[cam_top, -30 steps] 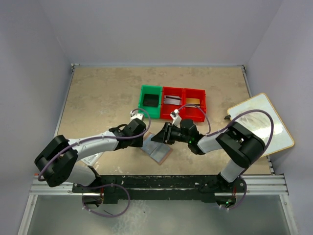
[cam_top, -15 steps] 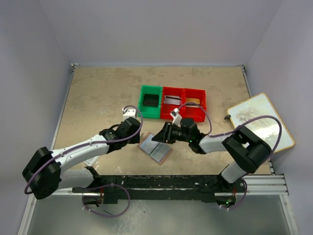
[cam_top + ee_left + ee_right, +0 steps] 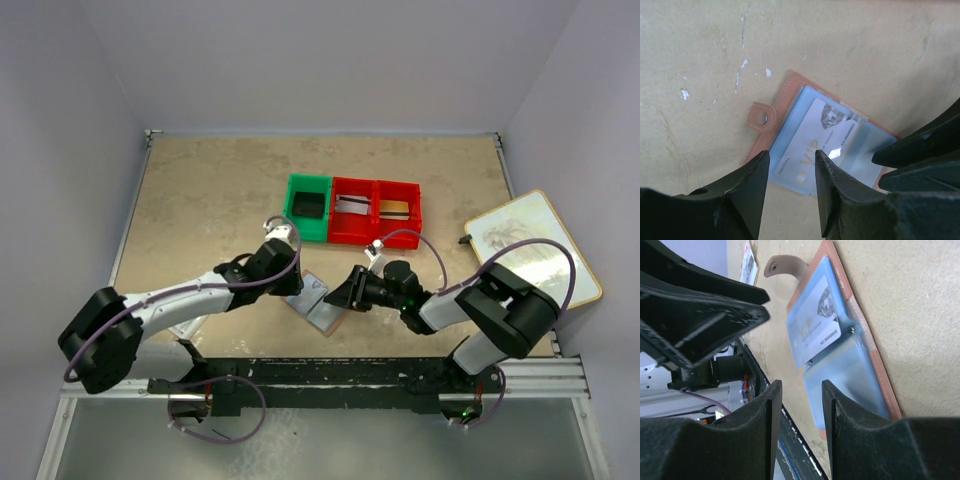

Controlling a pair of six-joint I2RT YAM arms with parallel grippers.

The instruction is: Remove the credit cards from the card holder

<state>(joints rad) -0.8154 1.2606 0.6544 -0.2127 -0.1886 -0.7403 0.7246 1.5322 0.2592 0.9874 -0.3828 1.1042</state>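
Note:
The card holder (image 3: 322, 303) lies open on the table, brown rim around light blue lining. It also shows in the left wrist view (image 3: 790, 95) and the right wrist view (image 3: 867, 355). A pale card marked VIP (image 3: 815, 142) lies slanted on its lining, one end tucked toward the fold; the right wrist view (image 3: 815, 322) shows it too. My left gripper (image 3: 790, 172) is open, its fingers straddling the card's near edge. My right gripper (image 3: 797, 407) is open and empty at the holder's other half. In the top view, left gripper (image 3: 297, 290) and right gripper (image 3: 347, 297) flank the holder.
A green bin (image 3: 308, 206) and two red bins (image 3: 352, 212) (image 3: 397, 212) stand behind the holder; the red ones hold flat cards. A white packet (image 3: 192, 324) lies under the left arm. A white board (image 3: 530, 245) leans at the right edge.
The left gripper pulled back to the left, then returned to the holder's left side. The right gripper moved nearer and lower, to the holder's right side.

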